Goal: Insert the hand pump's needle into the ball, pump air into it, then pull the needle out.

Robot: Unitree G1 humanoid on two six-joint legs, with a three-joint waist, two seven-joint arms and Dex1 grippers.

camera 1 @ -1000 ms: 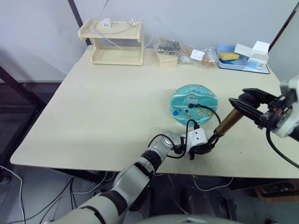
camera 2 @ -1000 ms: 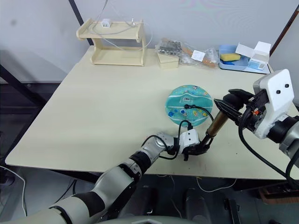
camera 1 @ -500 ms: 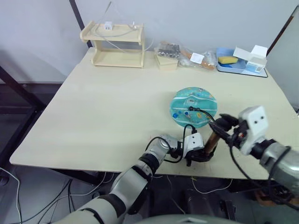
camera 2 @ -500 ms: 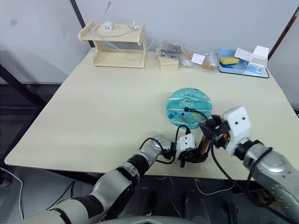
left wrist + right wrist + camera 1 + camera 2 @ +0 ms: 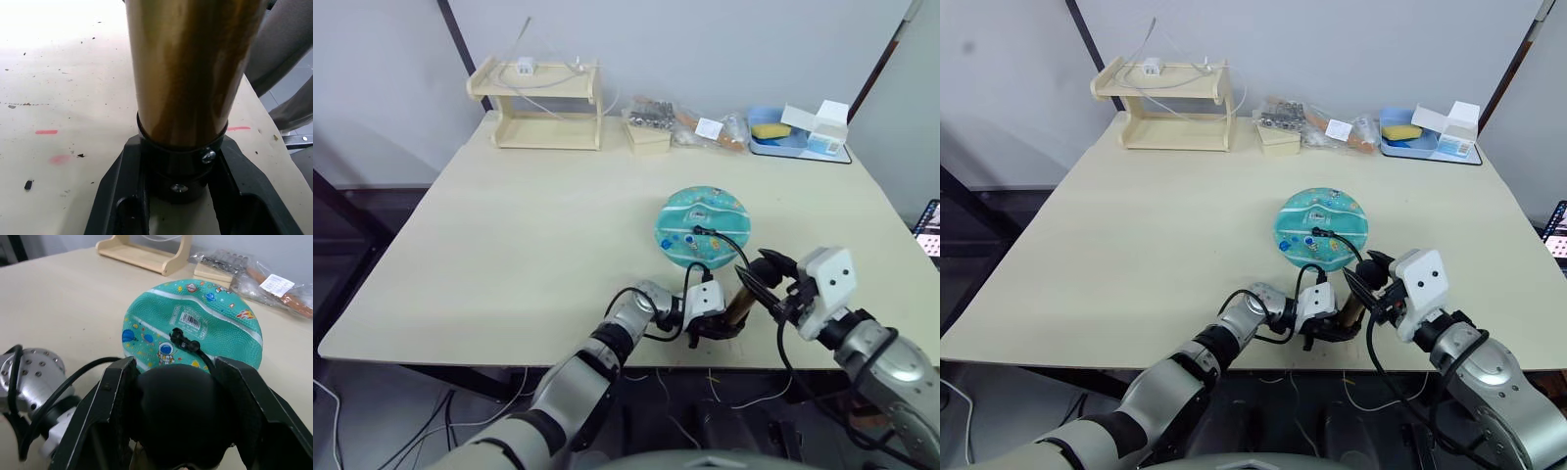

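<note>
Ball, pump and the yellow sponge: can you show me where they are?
ball [image 5: 215,333]: right wrist view, on its teal top near the seam.
hand pump [image 5: 183,68]: left wrist view, on the amber cylinder.
yellow sponge [image 5: 1401,132]: right eye view, on its top, in the blue tray.

text: I read none | ball [image 5: 195,328]: white label near the hose fitting carries a barcode, digits too small for me | packet [image 5: 277,284] beyond ball: white tag, print unreadable
</note>
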